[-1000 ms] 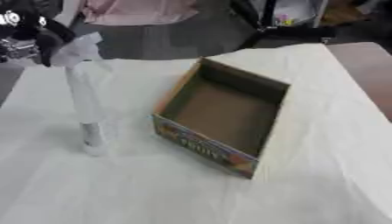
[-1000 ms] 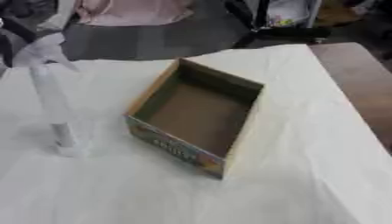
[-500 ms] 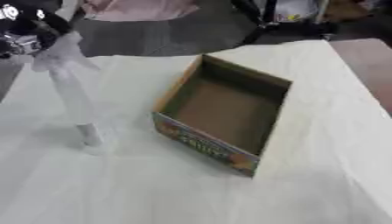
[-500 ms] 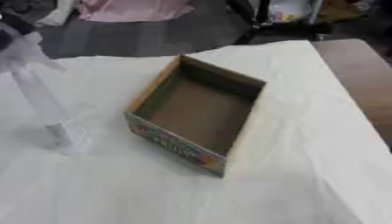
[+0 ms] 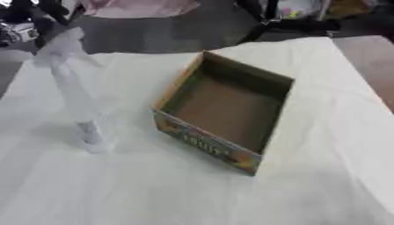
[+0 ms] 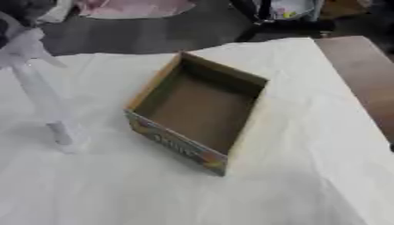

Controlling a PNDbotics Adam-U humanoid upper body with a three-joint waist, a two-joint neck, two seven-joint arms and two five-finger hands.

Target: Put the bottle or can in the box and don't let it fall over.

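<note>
The box (image 5: 223, 116) sits open-topped near the middle of the counter (image 5: 323, 176), which is covered in a white cloth. It is turned askew, one corner pointing toward the near edge. Its inside is plain brown card and holds nothing. The low wall facing the camera carries bright print, too blurred to read.

To the left of the box, well apart from it, stands the bottle (image 5: 77, 105). It is pale, thin and tall, and blurred in both views. Its foot is on the cloth, level with the printed wall of the box. It leans, with its top tipped away from the box toward the far left corner of the counter.

The left hand (image 5: 48, 19) shows at the upper left, dark, right at the top of the bottle. It appears to grasp the bottle's top, but the blur hides the fingers, so whether they are curled round it cannot be told.

The right hand shows in neither view.

Beyond the far edge of the counter lies dark floor, with a pink cloth (image 5: 138, 6) on it behind the box.
</note>
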